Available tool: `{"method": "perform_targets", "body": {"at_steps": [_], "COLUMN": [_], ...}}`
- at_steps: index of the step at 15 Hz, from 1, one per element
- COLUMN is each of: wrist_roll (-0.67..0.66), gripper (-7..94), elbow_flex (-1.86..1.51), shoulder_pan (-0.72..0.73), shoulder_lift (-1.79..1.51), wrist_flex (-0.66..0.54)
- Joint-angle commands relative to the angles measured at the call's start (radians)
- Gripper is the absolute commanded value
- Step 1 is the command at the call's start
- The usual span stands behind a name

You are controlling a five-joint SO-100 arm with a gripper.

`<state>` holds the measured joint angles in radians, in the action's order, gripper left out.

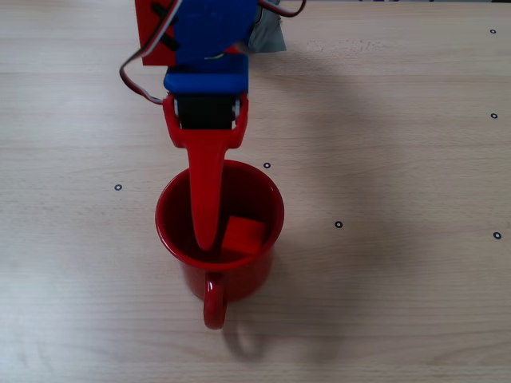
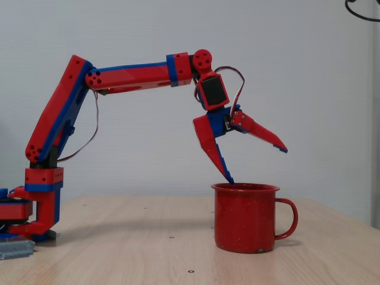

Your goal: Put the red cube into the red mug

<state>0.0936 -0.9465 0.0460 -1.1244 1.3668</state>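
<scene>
The red cube (image 1: 243, 236) is lying tilted inside the red mug (image 1: 172, 231), which is standing upright on the table (image 1: 399, 303). The tool (image 2: 257, 164) is hanging spread wide and empty above it, one finger (image 2: 217, 155) dipping at the mug's rim.

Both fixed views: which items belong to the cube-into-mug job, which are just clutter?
Job items:
- red cube, lying inside the mug
- red mug, handle toward the camera in the overhead view
- tool, open, one finger tip at the mug's rim

Just lying about:
- small black ring marks on the table
- grey object beside the arm's base
</scene>
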Motion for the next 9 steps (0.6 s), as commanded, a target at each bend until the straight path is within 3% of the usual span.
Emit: {"method": "perform_targets", "body": {"at_steps": [1, 2, 4, 5, 9], "wrist_roll": [-0.005, 0.000, 0.026, 0.032, 0.000], "gripper": [45, 38, 10, 2, 0], "elbow_flex": [0.000, -0.003, 0.000, -0.002, -0.018], "shoulder_pan": [-0.006, -0.009, -0.018, -0.020, -0.035], "shoulder_lift": [-0.198, -0.227, -0.282, -0.311, -0.430], "wrist_flex": [-0.009, -0.011, -0.009, 0.003, 0.069]}}
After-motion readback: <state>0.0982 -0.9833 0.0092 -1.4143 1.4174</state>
